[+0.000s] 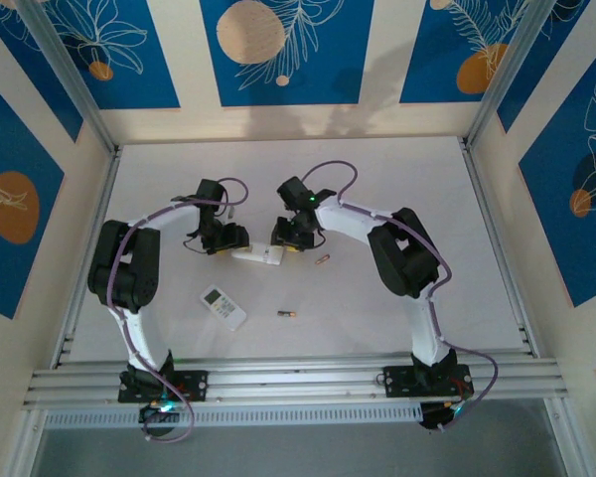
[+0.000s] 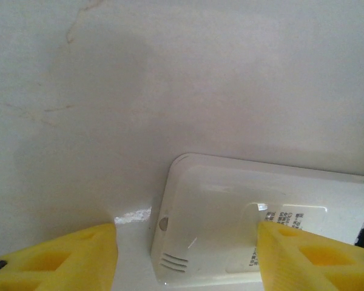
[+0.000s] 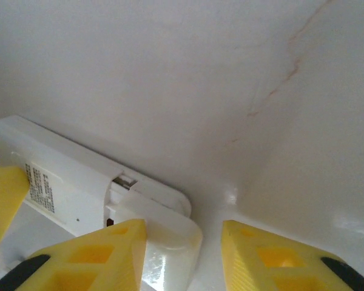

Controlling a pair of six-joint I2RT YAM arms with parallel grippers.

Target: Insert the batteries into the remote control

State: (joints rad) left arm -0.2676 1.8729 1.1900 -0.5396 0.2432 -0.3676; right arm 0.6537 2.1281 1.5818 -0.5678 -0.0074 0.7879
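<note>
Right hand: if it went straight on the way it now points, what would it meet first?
The white remote: its rounded end sits between the right hand's fingers, nearer one of them. Beyond it lies the table, though depth is hard to judge.

White table (image 1: 377, 179); blue floral wall panels (image 1: 323, 60); aluminium rail (image 1: 298, 383) at near edge.

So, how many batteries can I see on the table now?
2. One battery lies just right of the right gripper; the other battery lies right of the loose remote. More may be hidden.
</note>
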